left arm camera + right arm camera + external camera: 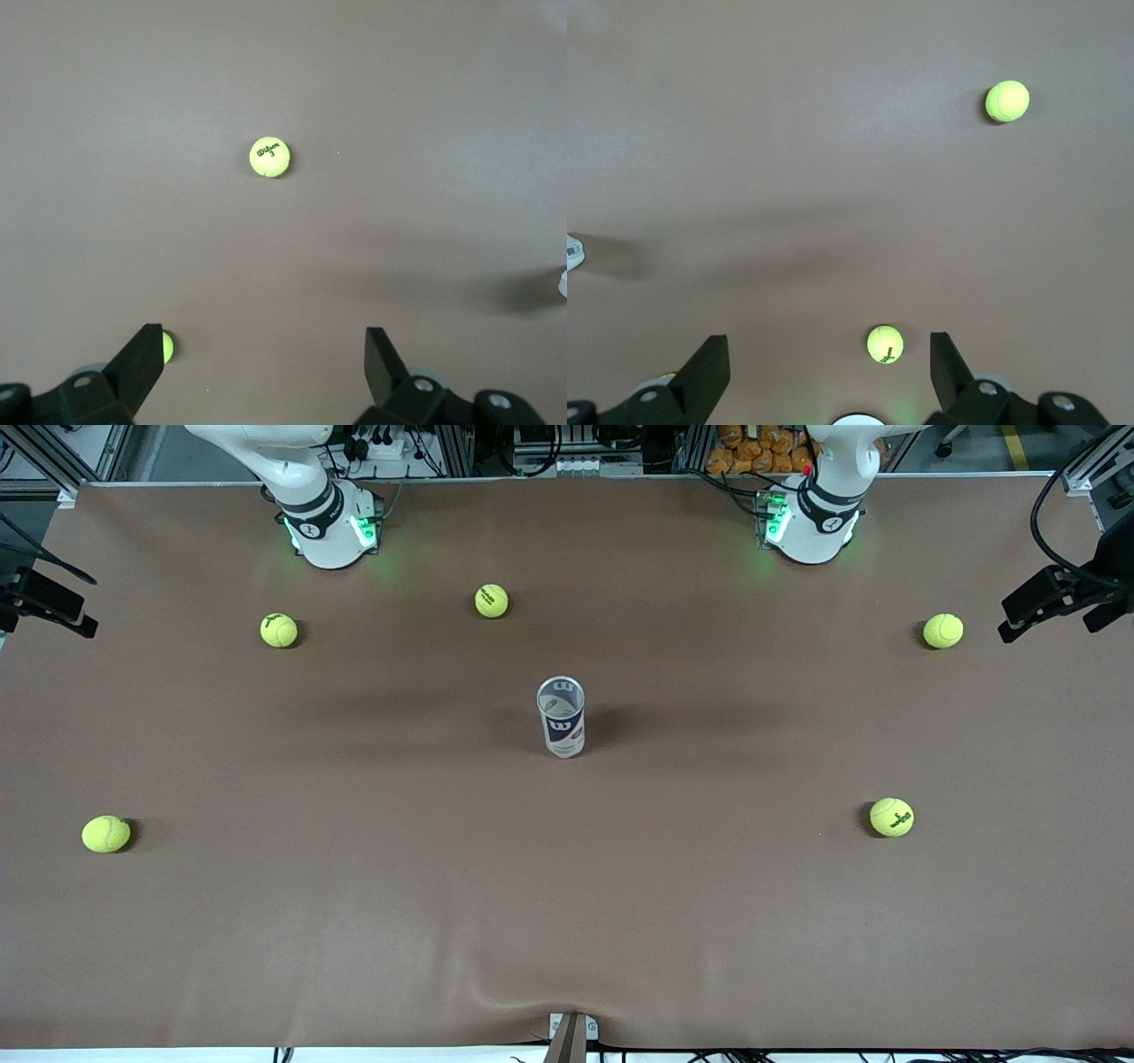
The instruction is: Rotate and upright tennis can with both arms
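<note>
Can position: the clear cylindrical plastic tennis can with a dark blue label point(561, 717) is seen standing upright near the middle of the brown counter point(567, 921), its round top end facing up.
Task state: the can already stands as the task requires; whether it was set so by the arms cannot be told.
Can appearance: a white logo on the blue band is shown toward the front camera; no ball is made out inside.
Left end effector point(264, 354): held high over the counter toward the left arm's end from the can, fingers spread wide, nothing between them.
Right end effector point(830, 354): held high over the counter toward the right arm's end from the can, fingers spread wide, nothing held.
Surroundings: five yellow-green felt tennis balls are scattered well apart from the can; one point(492, 600) lies farther from the front camera than the can, another point(891, 817) nearer.
Handling note: the can is judged light and tall, hence easily tipped; any contact is best applied from both flanks at once, low on the wall.
</note>
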Robot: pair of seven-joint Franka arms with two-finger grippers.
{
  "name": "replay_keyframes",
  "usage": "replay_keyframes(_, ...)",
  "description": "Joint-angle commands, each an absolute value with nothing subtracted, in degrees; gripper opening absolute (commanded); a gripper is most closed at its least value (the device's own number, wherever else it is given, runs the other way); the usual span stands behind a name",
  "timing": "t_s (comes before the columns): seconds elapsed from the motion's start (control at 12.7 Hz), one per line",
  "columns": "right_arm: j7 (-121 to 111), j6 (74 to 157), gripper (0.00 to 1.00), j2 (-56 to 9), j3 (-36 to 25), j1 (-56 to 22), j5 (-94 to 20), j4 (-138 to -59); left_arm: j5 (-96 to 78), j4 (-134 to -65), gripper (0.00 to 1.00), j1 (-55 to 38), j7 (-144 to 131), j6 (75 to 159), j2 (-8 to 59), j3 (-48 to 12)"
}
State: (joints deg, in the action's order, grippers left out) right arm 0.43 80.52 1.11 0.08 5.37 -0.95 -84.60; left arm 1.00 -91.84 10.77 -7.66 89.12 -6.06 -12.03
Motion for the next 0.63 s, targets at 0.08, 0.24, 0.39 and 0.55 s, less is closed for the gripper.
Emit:
replay_keyframes(0.08, 0.44, 80.86, 1.0, 1.23, 0.62, 7.12, -1.05, -84.46, 0.18, -94.66, 1.0, 11.95, -6.06, 90.44, -8.79, -12.39)
replay_keyframes(0.24, 0.44, 81.73, 1.0, 1.14, 0.7, 6.59, -0.97, -84.46, 0.18, -93.87, 1.0, 11.95, -6.07, 90.35, -8.27, -12.39)
replay_keyframes(0.39, 0.35, 81.83, 1.0, 1.14, 0.7, 7.12, -1.05, -84.46, 0.18, -92.82, 1.0, 11.87, -6.06, 90.35, -7.74, -12.39)
replay_keyframes(0.55, 0.26, 82.0, 1.0, 0.88, 0.7, 7.03, -1.05, -84.55, 0.18, -92.81, 1.0, 11.87, -6.24, 90.09, -7.73, -12.48)
